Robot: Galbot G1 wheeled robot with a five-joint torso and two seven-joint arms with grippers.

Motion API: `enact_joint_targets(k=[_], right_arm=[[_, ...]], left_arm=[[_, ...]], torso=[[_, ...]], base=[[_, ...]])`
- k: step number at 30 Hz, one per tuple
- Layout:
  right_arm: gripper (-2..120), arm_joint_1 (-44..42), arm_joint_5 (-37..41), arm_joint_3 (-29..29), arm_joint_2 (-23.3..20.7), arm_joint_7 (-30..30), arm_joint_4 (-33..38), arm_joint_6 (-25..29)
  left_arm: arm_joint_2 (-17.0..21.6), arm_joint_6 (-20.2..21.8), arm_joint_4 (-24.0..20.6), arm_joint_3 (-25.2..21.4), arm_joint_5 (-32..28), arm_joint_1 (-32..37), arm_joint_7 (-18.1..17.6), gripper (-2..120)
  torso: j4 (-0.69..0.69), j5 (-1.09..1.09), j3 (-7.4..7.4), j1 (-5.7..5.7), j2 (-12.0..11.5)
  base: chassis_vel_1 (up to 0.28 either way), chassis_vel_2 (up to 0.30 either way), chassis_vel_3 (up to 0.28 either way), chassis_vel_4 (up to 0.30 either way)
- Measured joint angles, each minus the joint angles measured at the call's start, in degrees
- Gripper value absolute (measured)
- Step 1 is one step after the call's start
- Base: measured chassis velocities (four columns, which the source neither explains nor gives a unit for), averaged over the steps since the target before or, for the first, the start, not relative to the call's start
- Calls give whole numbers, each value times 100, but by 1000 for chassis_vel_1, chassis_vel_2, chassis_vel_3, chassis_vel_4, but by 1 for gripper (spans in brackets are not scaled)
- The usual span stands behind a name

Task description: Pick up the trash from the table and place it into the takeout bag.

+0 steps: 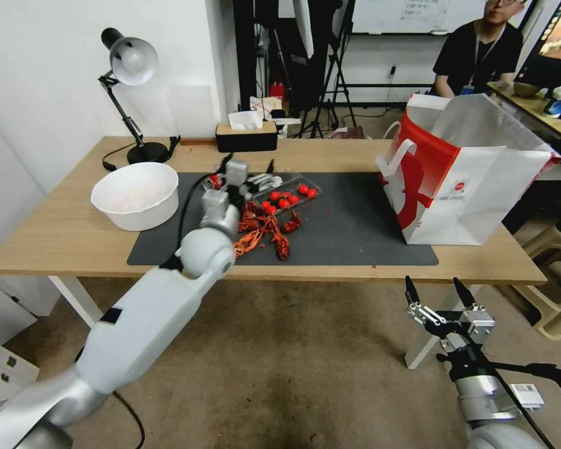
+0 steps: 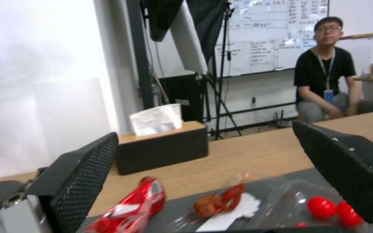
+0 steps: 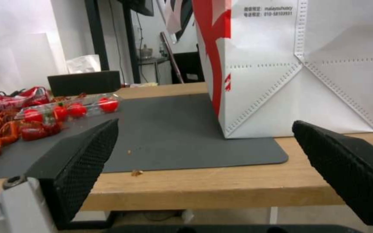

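A crushed red soda can (image 2: 130,204) lay on the dark grey mat (image 1: 349,224) toward the table's (image 1: 62,237) far side, beside a clear plastic tray of red tomatoes (image 1: 287,194) and a heap of red crayfish shells (image 1: 262,234). The left gripper (image 2: 204,181) hovered well above this litter with its fingers spread wide, gripping nothing. A white bowl (image 1: 136,194) sat at the mat's left edge. The takeout bag (image 1: 461,174) stood upright and open at the mat's right end. The right gripper (image 1: 433,293) waited just in front of the table's near edge, a little above the tabletop, fingers apart and empty.
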Motion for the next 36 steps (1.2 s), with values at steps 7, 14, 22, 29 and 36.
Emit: enact_joint_targets(k=[7,14,22,29,36], right_arm=[[100,42,-7,-45,-6,12,-4,-16],[100,51,-15,-55,-7,12,-8,-19],[100,65,-28,-69,-7,15,-8,-27],[100,67,-42,-75,-28,32,11,-46],[100,68,-43,-64,-48,49,44,-69]], left_arm=[[118,-59,-285,-322,115,500,6,100],[129,-112,-337,-414,160,644,25,100],[141,-194,-478,-620,276,930,24,100],[34,-186,-1120,-1289,769,2178,-515,100],[-319,216,-1709,-1562,1212,3265,-1172,100]], torso=[[1,-1,0,-1,0],[2,-1,0,0,0],[-3,0,0,0,0],[0,0,0,0,0],[0,0,0,0,0]], base=[[0,0,0,0],[0,0,0,0],[0,0,0,0],[0,0,0,0],[0,0,0,0]])
